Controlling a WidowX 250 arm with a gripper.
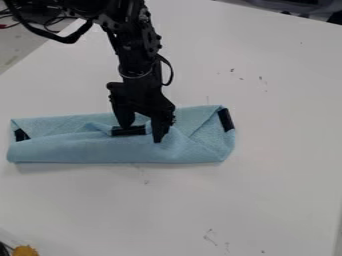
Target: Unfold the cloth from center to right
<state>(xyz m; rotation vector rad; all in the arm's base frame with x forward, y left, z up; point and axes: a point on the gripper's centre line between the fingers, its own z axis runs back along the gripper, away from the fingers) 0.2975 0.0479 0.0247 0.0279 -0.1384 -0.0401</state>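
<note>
Gripper, black and two-fingered, left of centre in the frame, pointing downward over the middle part of the cloth; its two fingers stand apart, one to the left and one to the right, the right-hand one reaching lower in the frame. Whether either fingertip touches the fabric cannot be told. A short black strip lies level on the cloth at the tip of the left-hand finger, its right end in the gap between the two. The cloth, light blue, forms a long, low band running from the left edge of the frame to somewhat right of centre, folded over itself, with a smooth lower edge and a raised, rumpled fold near the middle strip. A dark patch marks its left end; a slanted black patch marks its upper right corner, beside which diagonal creases cross the right end. The arm, black, enters at the upper left and descends to the gripper, a thin cable looping out from its right side. The table is pale, with small dark scuffs to the upper right of the cloth and below it. At the margins: cables at the upper left, a dark object at the upper right, and an orange-yellow item in the lower left corner.
</note>
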